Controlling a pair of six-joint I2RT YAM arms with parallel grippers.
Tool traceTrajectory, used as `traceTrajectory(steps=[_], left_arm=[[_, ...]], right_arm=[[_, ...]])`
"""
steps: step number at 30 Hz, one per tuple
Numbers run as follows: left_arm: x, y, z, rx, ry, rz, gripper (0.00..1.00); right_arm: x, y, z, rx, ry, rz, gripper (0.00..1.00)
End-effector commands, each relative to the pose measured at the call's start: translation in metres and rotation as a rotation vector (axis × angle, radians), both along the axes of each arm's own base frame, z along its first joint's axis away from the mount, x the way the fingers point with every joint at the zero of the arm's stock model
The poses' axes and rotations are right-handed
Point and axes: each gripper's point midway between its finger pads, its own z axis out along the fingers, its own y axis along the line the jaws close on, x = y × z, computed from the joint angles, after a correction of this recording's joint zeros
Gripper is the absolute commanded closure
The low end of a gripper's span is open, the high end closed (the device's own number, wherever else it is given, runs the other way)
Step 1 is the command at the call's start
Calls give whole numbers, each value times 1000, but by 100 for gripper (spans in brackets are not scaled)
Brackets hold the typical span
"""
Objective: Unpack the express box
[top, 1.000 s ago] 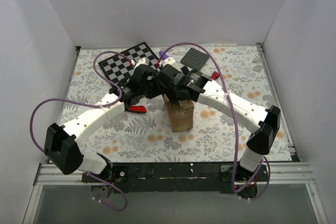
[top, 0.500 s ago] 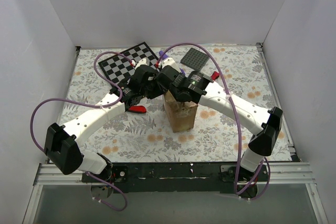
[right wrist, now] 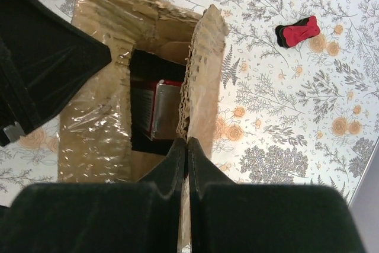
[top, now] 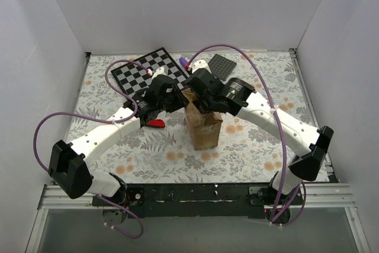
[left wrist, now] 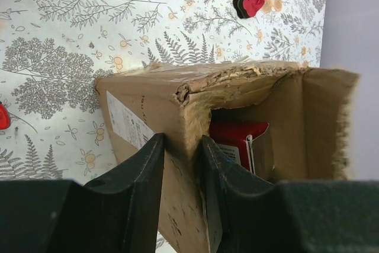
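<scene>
The express box (top: 204,127), a brown cardboard carton, stands mid-table with its taped top torn open. My left gripper (left wrist: 180,158) is shut on the box's side wall (left wrist: 148,105), one finger outside and one inside. In the top view it sits at the box's left top edge (top: 179,101). My right gripper (right wrist: 187,146) is shut on the ragged edge of a raised flap (right wrist: 204,69), and shows above the box's top (top: 203,108) in the top view. Inside the box lies a red and silver packet (right wrist: 155,108), also visible from the left wrist (left wrist: 237,137).
A chessboard (top: 148,69) and a dark grey square plate (top: 222,65) lie at the back, with a small purple object (top: 183,62) between them. A red and black clip (top: 155,123) lies left of the box and another (right wrist: 298,31) to its right. White walls enclose the table.
My right gripper has closed from wide open onto the box's flap edge, and its arm has swung outward to the right. The left gripper has kept its hold.
</scene>
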Motion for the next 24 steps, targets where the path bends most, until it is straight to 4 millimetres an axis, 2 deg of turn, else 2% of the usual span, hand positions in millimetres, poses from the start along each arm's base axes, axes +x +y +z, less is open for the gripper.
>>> traceTrajectory(steps=[1, 14, 16, 17, 19, 21, 23, 24], left_arm=[[-4, 21, -10, 70, 7, 42, 100], [-4, 20, -8, 54, 3, 39, 100], [-3, 19, -3, 47, -8, 32, 87], [-3, 17, 1, 37, -18, 28, 71], [-3, 14, 11, 12, -38, 14, 61], [-3, 12, 26, -25, -74, 7, 48], [-3, 9, 44, -62, -121, -9, 40], [-3, 9, 50, -73, -134, -9, 30]], right_arm=[[-4, -16, 29, 99, -30, -17, 99], [-7, -14, 31, 158, -14, 7, 99], [-7, -12, 32, 167, -15, 7, 99], [-8, -12, 32, 169, -14, 7, 99], [-7, -12, 31, 175, -15, 0, 99], [-7, -11, 30, 180, -11, -2, 99], [-9, -9, 27, 197, -2, 2, 99], [-11, -9, 30, 215, -5, 7, 99]])
